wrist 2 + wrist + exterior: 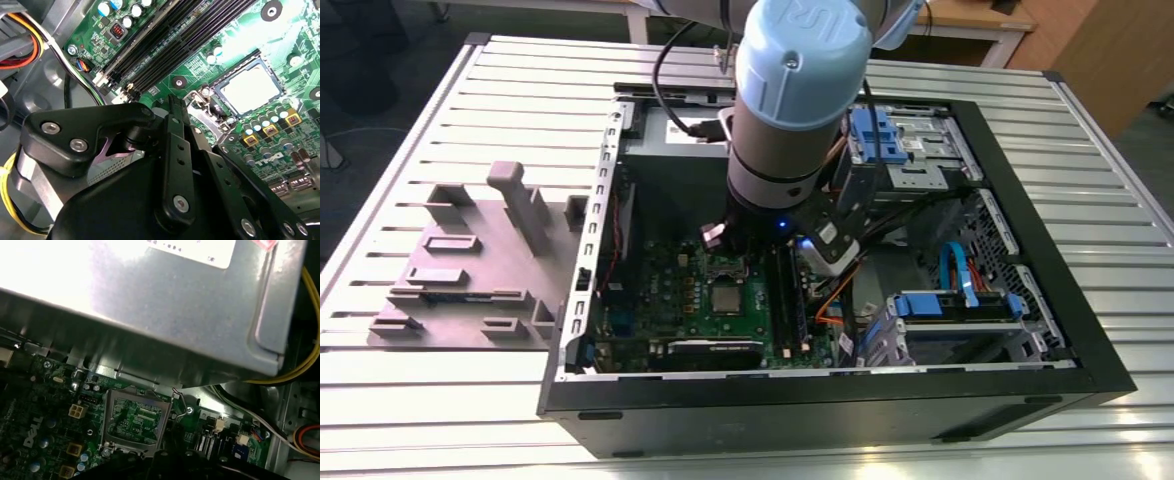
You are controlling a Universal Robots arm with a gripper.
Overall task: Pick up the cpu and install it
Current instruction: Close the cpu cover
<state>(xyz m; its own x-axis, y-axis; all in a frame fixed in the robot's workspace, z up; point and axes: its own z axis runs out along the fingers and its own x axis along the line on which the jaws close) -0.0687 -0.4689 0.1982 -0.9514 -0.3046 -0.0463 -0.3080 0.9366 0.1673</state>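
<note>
The cpu (720, 297) lies flat in the socket (224, 102) on the green motherboard (660, 300). Just above it, toward the exterior view's right, hangs the hand (175, 115). It is shut. The chip is probably light, stiff and fragile underneath, so I would grip it by opposite edges.
</note>
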